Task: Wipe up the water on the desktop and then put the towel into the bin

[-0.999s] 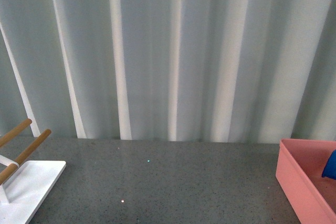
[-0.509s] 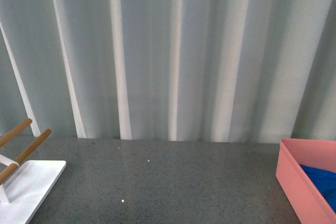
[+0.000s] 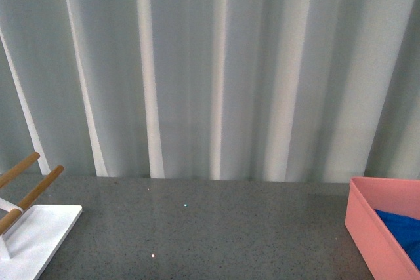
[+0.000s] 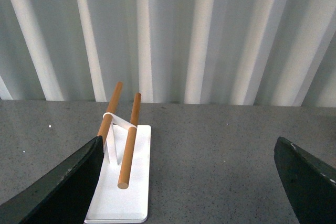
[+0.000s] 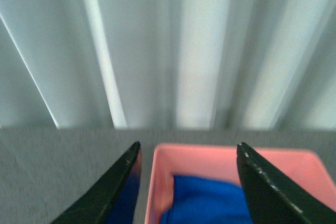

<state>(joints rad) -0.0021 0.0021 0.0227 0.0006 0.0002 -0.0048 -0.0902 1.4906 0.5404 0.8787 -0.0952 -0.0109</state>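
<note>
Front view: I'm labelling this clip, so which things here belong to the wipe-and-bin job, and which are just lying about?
Job:
desktop
towel, lying in the bin
bin
right gripper, open above the bin

Lying about:
white rack base
wooden rods
curtain

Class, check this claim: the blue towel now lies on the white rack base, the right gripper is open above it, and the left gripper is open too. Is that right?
Not quite. The towel lies in the pink bin, not on the white rack base, as the right wrist view shows. The rest stands: the right gripper is open above it, and the left gripper is open too.
</note>
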